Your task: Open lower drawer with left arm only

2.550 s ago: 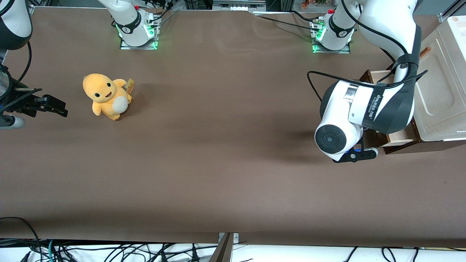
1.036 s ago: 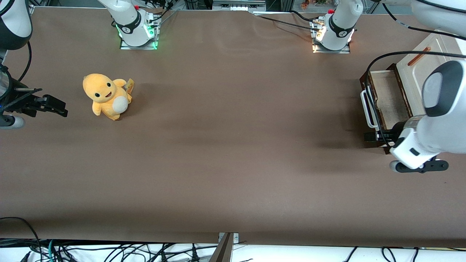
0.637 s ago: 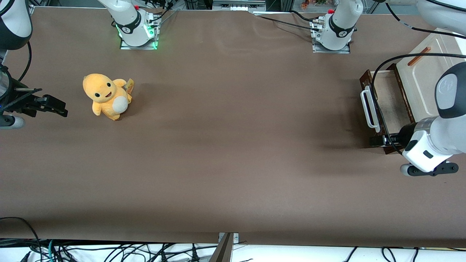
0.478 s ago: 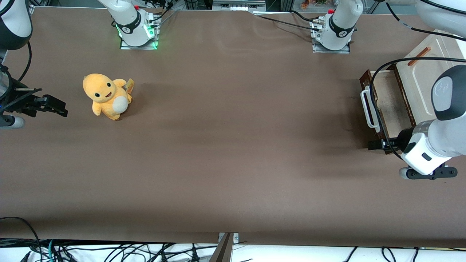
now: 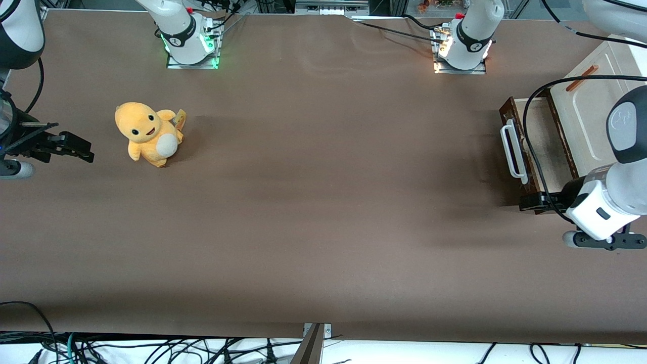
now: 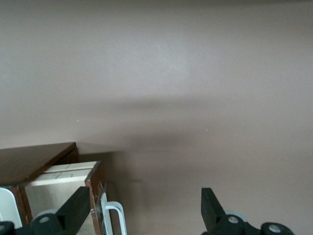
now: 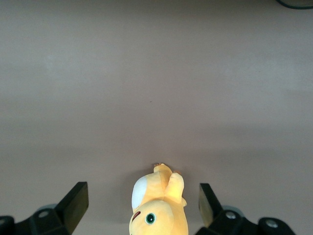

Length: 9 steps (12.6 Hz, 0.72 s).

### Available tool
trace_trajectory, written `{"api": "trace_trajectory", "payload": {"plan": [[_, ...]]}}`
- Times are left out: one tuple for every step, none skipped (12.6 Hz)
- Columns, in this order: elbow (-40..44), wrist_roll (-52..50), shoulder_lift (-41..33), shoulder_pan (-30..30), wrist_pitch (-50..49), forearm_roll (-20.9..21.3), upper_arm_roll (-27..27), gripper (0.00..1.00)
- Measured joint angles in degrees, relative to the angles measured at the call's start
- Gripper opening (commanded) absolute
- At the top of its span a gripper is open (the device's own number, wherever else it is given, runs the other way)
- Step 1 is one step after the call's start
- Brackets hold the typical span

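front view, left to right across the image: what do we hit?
Parked arm's tool → yellow plush toy → lower drawer's white loop handle → lower drawer, pulled out → left arm's tool, open, at the drawer's camera-side corner → cream cabinet.

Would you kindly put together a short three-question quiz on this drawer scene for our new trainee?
1. True or false: the gripper is clamped on the white loop handle.
2. Which stands pulled out from the cabinet? A) the cream panel with the orange-brown bar handle B) the lower drawer
3. Fill in: the yellow plush toy lies toward the ______ arm's end of the table.

Key
1. False: the gripper is open, beside the drawer's corner nearer the front camera, apart from the handle.
2. B: its pale floor shows.
3. parked
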Motion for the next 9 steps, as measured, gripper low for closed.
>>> {"api": "trace_trajectory", "payload": {"plan": [[-1.08,0.07,-0.58,-0.01,1.13,0.00,0.01,1.00],[-2.22,0.08,-1.12,-0.03,2.03,0.00,0.01,1.00],[-3.27,0.08,-1.61,-0.06,2.88,0.00,0.01,1.00],[-4.21,0.09,-2.09,-0.09,3.45,0.00,0.00,1.00],[-5.10,0.09,-2.57,-0.12,3.79,0.00,0.00,1.00],[-5.97,0.09,-3.09,-0.13,3.89,0.00,0.00,1.00],[-6.79,0.09,-3.62,-0.13,3.93,0.00,0.01,1.00],[-7.49,0.09,-4.09,-0.15,4.01,0.00,0.01,1.00],[-8.07,0.09,-4.46,-0.16,4.03,0.00,0.00,1.00]]}}
